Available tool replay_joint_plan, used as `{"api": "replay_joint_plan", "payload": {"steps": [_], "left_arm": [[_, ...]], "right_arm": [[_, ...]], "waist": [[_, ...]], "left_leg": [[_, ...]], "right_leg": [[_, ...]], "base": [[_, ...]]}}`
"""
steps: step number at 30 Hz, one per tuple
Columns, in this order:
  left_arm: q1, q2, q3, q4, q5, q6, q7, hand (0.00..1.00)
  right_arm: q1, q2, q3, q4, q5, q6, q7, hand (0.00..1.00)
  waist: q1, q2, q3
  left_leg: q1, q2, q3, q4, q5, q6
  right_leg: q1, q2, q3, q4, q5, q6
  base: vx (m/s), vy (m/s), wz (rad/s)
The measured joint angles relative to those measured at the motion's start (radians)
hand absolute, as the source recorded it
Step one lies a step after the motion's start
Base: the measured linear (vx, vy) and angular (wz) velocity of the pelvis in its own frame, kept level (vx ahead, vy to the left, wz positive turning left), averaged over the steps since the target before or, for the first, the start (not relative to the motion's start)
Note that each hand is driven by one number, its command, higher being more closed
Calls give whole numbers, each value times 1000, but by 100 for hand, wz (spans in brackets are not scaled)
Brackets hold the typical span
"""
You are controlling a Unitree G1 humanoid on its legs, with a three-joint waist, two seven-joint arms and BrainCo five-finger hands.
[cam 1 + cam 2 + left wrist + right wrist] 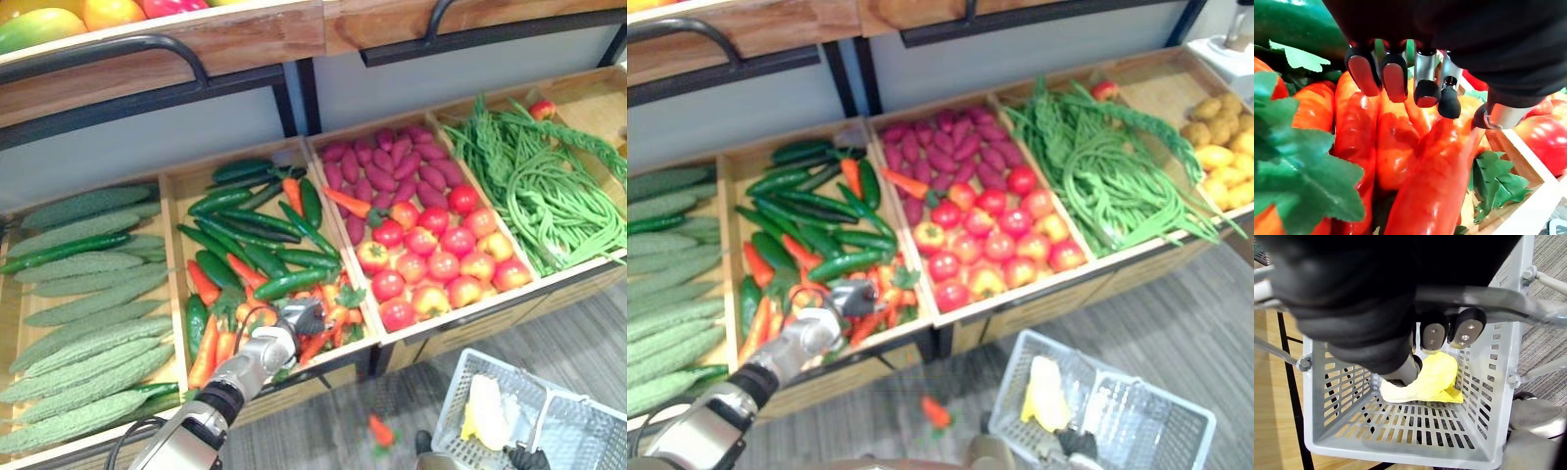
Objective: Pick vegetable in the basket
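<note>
My left hand [297,319] reaches into the wooden crate of carrots [212,351] and green cucumbers [250,235]. Seen from its wrist, its fingers [1425,73] hang relaxed just above the orange carrots [1400,147] with a carrot's end between them and the thumb. The grey plastic basket [1117,373] stands on the floor at lower right, a yellow vegetable [1435,377] lying in it. My right hand [1435,335] is curled round the basket's metal handle [1488,296].
One carrot [380,431] lies on the floor in front of the stand. Other crates hold bumpy green gourds [78,294], purple tubers [392,162], tomatoes [431,255], long beans [549,186] and yellow potatoes [1220,137]. A fruit shelf runs above.
</note>
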State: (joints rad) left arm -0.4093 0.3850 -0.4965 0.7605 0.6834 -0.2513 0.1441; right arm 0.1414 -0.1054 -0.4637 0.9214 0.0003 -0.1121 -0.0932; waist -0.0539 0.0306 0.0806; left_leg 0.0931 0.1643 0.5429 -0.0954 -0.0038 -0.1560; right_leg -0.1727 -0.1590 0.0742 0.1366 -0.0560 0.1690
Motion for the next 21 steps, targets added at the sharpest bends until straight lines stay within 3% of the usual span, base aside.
{"api": "replay_joint_plan", "payload": {"steps": [8, 9, 21], "left_arm": [[2, -16, 36, 11, 8, 23, 4, 100], [2, -16, 37, 16, 8, 24, 4, 0], [2, -32, 75, 22, 7, 46, 7, 0]], "right_arm": [[0, 0, 7, 1, 0, 0, -1, 100], [0, 0, 10, 1, 0, 0, -1, 100], [-1, 0, 20, 2, 0, 0, -9, 100]], "waist": [[1, -4, 2], [1, -4, 3], [2, -7, 2]], "left_leg": [[-1, 0, -3, 0, 0, 0], [-1, 0, -3, 0, 0, 0], [-2, 1, -7, 0, 0, 0]], "right_leg": [[0, -1, -3, 2, 0, 0], [0, -1, -4, 2, 0, 0], [1, -2, -12, 3, 0, 0]], "base": [[0, 0, 0], [0, 0, 0], [0, 0, 0]]}}
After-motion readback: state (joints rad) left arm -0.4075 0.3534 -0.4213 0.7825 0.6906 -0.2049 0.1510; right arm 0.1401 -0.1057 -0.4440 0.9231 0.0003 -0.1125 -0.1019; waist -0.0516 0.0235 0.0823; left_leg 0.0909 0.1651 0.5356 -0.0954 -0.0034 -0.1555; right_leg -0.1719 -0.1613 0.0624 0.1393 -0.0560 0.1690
